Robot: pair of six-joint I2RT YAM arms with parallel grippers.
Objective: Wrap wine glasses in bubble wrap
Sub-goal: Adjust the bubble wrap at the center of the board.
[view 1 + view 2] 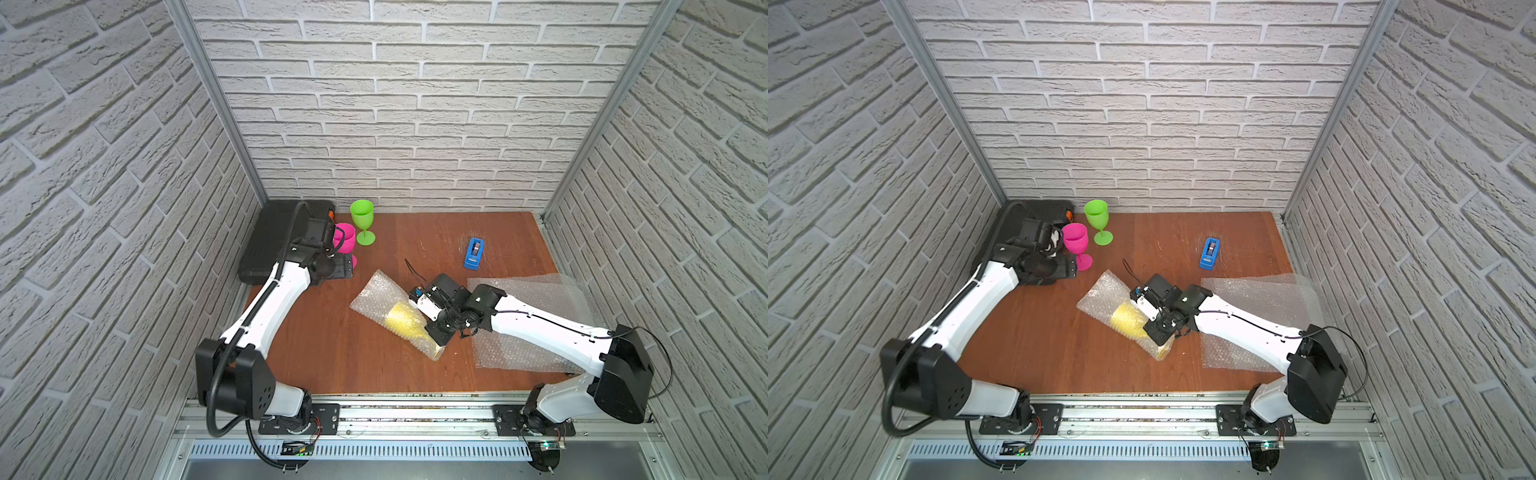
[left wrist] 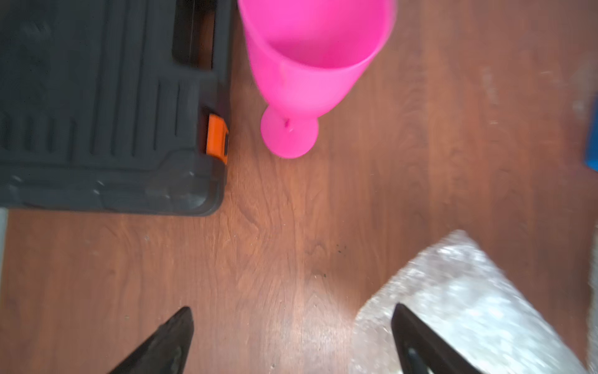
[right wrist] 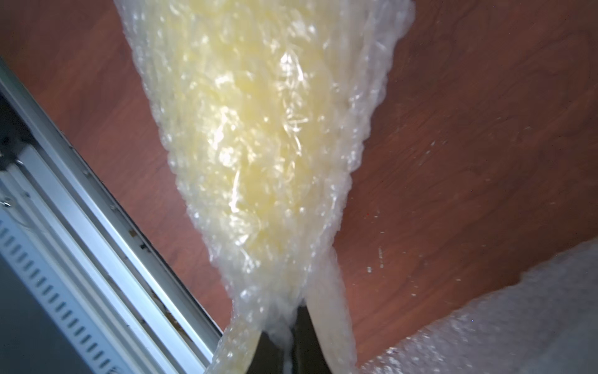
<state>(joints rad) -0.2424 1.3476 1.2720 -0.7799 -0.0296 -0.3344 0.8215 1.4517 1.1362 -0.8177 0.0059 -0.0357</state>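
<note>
Reddish wood counter (image 1: 332,353), white brick-look walls (image 1: 415,124); right tool (image 3: 286,327) pinching bubbly clear wrap (image 3: 259,129) (yellow plastic goblet (image 1: 401,318) inside, I think), left tool (image 2: 291,307) released.

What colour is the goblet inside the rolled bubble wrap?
Yellow goblet, clearest in a top view.

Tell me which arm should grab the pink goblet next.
Left. The left gripper is open, empty and next to the upright pink goblet; the right gripper is shut on the bubble wrap around the yellow goblet.

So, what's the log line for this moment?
left gripper open near neon pink plastic goblet | right gripper shut on clear bubble wrap around yellow plastic goblet
</note>
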